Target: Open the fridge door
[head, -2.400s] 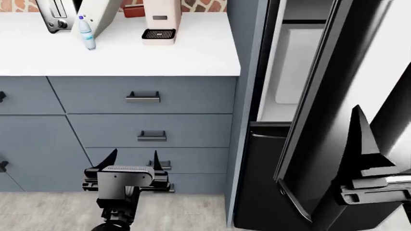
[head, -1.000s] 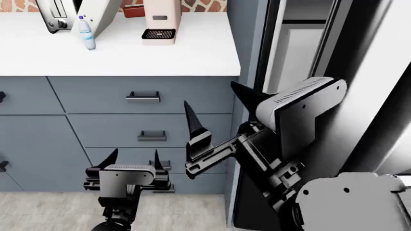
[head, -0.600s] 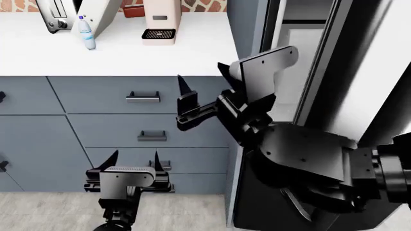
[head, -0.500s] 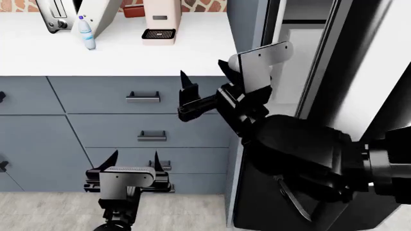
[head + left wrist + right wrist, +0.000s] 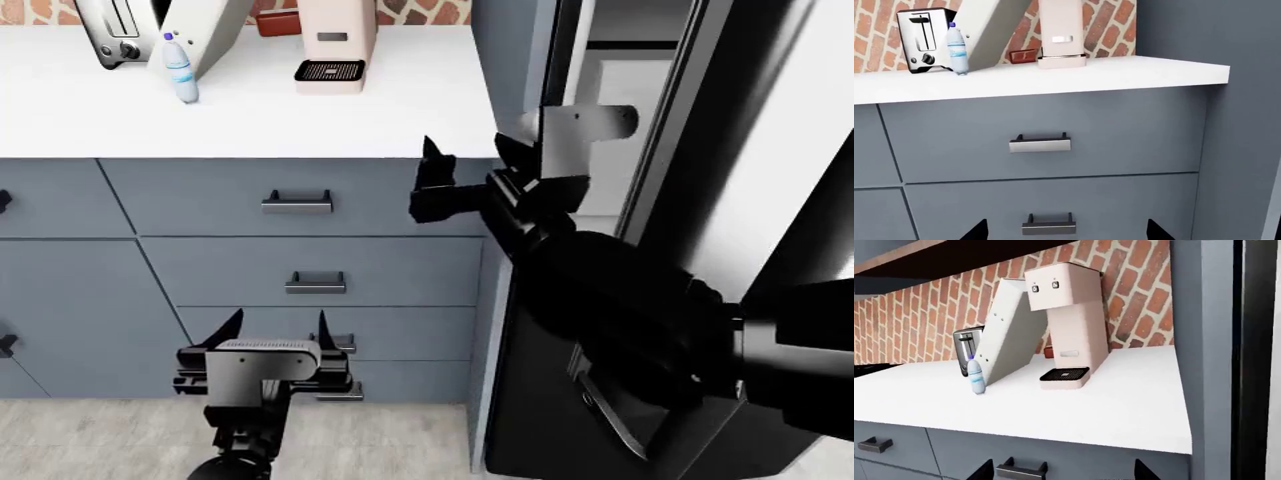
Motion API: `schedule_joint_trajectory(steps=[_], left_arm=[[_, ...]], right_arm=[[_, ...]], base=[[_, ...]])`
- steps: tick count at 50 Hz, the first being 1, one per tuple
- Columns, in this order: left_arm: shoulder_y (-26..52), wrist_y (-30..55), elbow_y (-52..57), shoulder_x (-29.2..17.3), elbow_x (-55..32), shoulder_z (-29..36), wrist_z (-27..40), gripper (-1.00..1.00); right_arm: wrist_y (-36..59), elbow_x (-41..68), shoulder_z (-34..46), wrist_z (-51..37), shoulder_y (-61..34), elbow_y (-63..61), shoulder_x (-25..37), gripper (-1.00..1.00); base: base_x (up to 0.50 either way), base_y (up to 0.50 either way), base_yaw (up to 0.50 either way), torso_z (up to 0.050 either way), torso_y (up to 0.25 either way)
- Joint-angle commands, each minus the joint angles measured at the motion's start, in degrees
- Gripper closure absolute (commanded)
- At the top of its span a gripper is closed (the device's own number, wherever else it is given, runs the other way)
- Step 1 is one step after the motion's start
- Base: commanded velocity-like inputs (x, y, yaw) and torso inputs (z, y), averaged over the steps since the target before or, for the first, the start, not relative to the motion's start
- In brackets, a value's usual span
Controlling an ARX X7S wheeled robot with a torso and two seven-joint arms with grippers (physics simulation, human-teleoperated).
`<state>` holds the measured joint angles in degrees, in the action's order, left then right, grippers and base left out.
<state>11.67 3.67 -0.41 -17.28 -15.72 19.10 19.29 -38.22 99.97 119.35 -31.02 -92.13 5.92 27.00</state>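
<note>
The fridge door (image 5: 681, 190), a tall glossy black-to-steel panel, stands ajar at the right of the head view, with the pale fridge interior (image 5: 607, 90) showing behind it. My right gripper (image 5: 467, 175) is open and holds nothing. It hangs left of the door's edge, in front of the cabinet's side panel at countertop height, apart from the door. In the right wrist view the right gripper (image 5: 1062, 472) faces the counter. My left gripper (image 5: 274, 330) is open and empty, low in front of the drawers; in the left wrist view the left gripper (image 5: 1066, 232) faces a drawer handle (image 5: 1049, 227).
Grey-blue drawers (image 5: 307, 270) sit under a white countertop (image 5: 267, 120). On it stand a pink coffee machine (image 5: 331, 45), a water bottle (image 5: 180, 70) and a toaster (image 5: 114, 30). The black lower fridge front (image 5: 527, 440) is below the door. My right arm (image 5: 627, 310) crosses it.
My right arm has swung from the door's right side across to its left, and the gripper has risen to counter height. The door's angle and the left arm are unchanged.
</note>
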Motion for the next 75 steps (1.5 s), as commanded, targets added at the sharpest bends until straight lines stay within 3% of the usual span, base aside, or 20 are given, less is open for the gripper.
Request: schedule_joint_trajectory(steps=[1,11,29,45,50,51,53,55,57,62,67,75], left_arm=[[0.60,-0.19,-0.91,0.09,-0.13,0.14,-0.04,-1.00],[-0.51,-0.14,0.50,-0.29,-0.19,0.34,0.41,-1.00],[-0.97,-0.45,0.54,-0.48,-0.25,0.64,0.71,-1.00],[-0.88,-0.63,0.27,-0.55,-0.56,0.79,0.77,-1.00],[-0.34,-0.91,-0.55,-0.43,-0.69,0.81,0.55,-1.00],[-0.27,-0.98,-0.71,-0.41,-0.72,0.80,0.52,-1.00],[-0.24,-1.06,-0.80,-0.43,-0.79,0.78,0.49,-1.00],[-0.20,-1.29,-1.11,-0.38,-0.81,0.80,0.43,-1.00],[-0.11,-1.44,-1.38,-0.33,-0.88,0.82,0.35,-1.00],[0.53,-1.88,-2.48,-0.19,-1.19,0.64,0.04,-1.00],[0.53,-2.22,-2.84,-0.08,-1.18,0.73,0.08,-1.00],[0.64,-2.05,-2.62,-0.09,-1.21,0.94,0.21,-1.00]], right_arm=[[-2.69,-1.06,-0.99,-3.29,1.93,-1.67,2.00,-1.00],[-7.93,-3.34,-2.77,-6.92,4.14,-6.03,6.16,-1.00],[-10.81,-11.38,-2.36,-17.17,5.81,-7.51,7.19,-1.00],[-6.71,-18.96,0.41,-41.63,5.93,-6.19,8.34,-1.00],[-3.83,-22.13,1.19,-57.41,5.66,-7.08,8.98,-1.00],[-0.39,-23.26,-2.89,-58.96,7.49,-7.05,9.99,-1.00],[15.19,-34.17,-20.08,-58.96,20.15,-10.30,13.05,-1.00],[30.88,-44.07,-37.27,-58.95,33.88,-14.51,11.77,-1.00],[32.58,-44.88,-54.37,-57.91,37.10,-14.65,10.20,-1.00],[37.79,-49.37,-62.60,-58.82,42.54,-16.25,9.14,-1.00],[48.51,-61.56,-84.36,-58.92,56.96,-23.43,4.59,-1.00],[53.48,-70.20,-98.68,-58.49,67.20,-28.74,0.42,-1.00]], base=[[0.00,0.00,0.00,0.000,0.000],[0.00,0.00,0.00,0.000,0.000],[0.00,0.00,0.00,0.000,0.000],[0.00,0.00,0.00,0.000,0.000],[0.00,0.00,0.00,0.000,0.000],[0.00,0.00,0.00,0.000,0.000],[0.00,0.00,0.00,0.000,0.000],[0.00,0.00,0.00,0.000,0.000],[0.00,0.00,0.00,0.000,0.000],[0.00,0.00,0.00,0.000,0.000],[0.00,0.00,0.00,0.000,0.000],[0.00,0.00,0.00,0.000,0.000]])
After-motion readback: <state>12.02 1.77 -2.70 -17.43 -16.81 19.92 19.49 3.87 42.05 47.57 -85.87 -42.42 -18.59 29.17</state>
